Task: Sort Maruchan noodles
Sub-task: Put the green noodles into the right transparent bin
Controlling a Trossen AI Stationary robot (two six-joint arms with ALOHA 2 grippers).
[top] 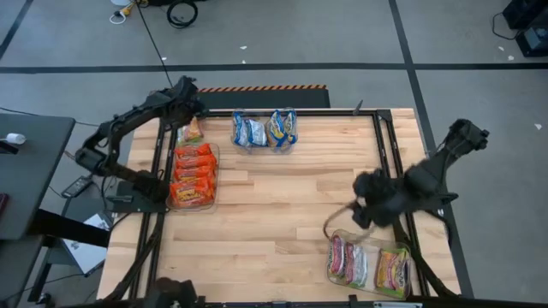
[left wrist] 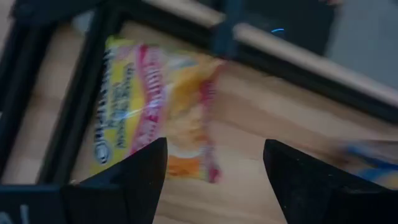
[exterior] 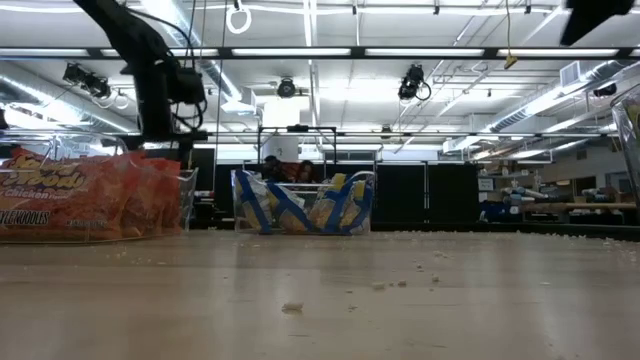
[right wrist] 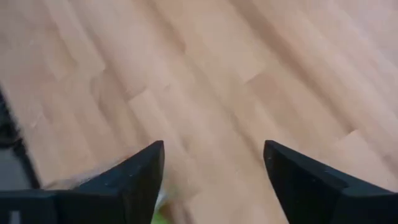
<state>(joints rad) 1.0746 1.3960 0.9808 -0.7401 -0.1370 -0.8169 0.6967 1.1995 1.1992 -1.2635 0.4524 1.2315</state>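
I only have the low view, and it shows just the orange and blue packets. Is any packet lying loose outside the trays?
Observer: Yes. One yellow-and-pink packet lies flat on the wood at the far left corner, beside the orange tray.
Operator: Where is the left gripper?
Observer: The left gripper is open and aimed at that packet.
Operator: And the right gripper?
Observer: The right gripper is open over bare wood, close to the near right tray.
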